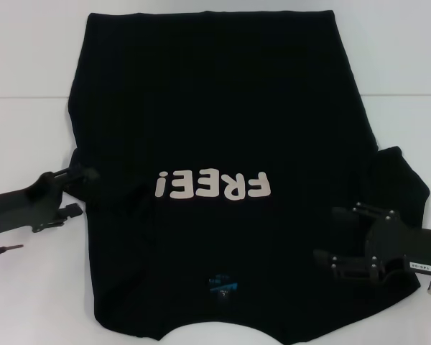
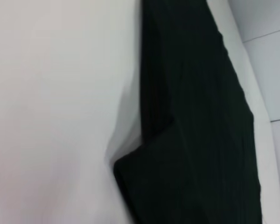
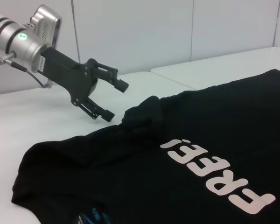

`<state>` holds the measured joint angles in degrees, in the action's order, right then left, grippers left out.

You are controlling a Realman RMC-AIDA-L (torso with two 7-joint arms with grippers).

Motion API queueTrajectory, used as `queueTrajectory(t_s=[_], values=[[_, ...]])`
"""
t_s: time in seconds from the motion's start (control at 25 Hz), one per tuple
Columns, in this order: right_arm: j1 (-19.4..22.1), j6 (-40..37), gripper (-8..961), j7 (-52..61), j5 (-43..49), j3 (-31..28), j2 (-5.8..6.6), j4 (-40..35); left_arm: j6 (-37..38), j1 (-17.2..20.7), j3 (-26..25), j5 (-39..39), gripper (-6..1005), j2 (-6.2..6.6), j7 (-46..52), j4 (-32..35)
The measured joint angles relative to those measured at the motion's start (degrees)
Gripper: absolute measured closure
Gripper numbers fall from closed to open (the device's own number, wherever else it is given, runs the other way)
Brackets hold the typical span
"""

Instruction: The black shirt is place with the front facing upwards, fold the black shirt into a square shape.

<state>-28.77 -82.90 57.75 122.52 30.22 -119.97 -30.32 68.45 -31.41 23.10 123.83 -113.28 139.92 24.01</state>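
The shirt [image 1: 223, 129] lay collar-near on the table [image 1: 29, 136], left sleeve at the left gripper's fingers, right sleeve under the right gripper, both grippers empty and wide open, left gripper [image 1: 86, 175] closer than right gripper [image 1: 337, 236].

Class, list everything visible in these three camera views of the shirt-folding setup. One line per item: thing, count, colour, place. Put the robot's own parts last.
black shirt: one, black, spread front-up across the table, collar end nearest the robot.
"FREE!" lettering: one word, cream, on the shirt's chest, upside down in the head view.
neck label: one, blue, inside the collar at the near edge.
table: one, white, under the shirt, with a seam line across it.
left end effector: one, black, open, at the shirt's left sleeve edge.
right end effector: one, black, open, over the shirt's right sleeve area.
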Motion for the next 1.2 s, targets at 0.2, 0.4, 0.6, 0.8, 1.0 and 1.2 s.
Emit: queueTrajectory(t_s=[0.2,0.4,0.6,0.8,1.0,1.2], values=[[0.05,-0.03,55,0.00,0.00,0.00,0.00,0.00,-3.61,-1.46,0.39,0.20,76,-0.10,0.13,-1.87],[0.04,-0.05,56,0.00,0.03,-0.10,0.00,0.00,-5.66,-2.14,0.39,0.24,77,-0.53,0.15,-2.01],[0.04,-0.06,56,0.00,0.01,-0.10,0.00,0.00,-7.47,-2.49,0.51,0.27,77,-0.92,0.18,-2.06],[-0.03,-0.03,57,0.00,-0.04,0.00,0.00,0.00,-8.50,-2.94,0.55,0.27,76,-1.10,0.18,-2.13],[-0.05,-0.01,57,0.00,-0.14,0.02,0.00,0.00,-9.91,-3.25,0.55,0.14,77,-1.49,0.18,-2.14],[-0.05,-0.01,58,0.00,-0.17,0.02,0.00,0.00,-10.52,-4.05,0.53,-0.14,76,-1.59,0.14,-2.14]])
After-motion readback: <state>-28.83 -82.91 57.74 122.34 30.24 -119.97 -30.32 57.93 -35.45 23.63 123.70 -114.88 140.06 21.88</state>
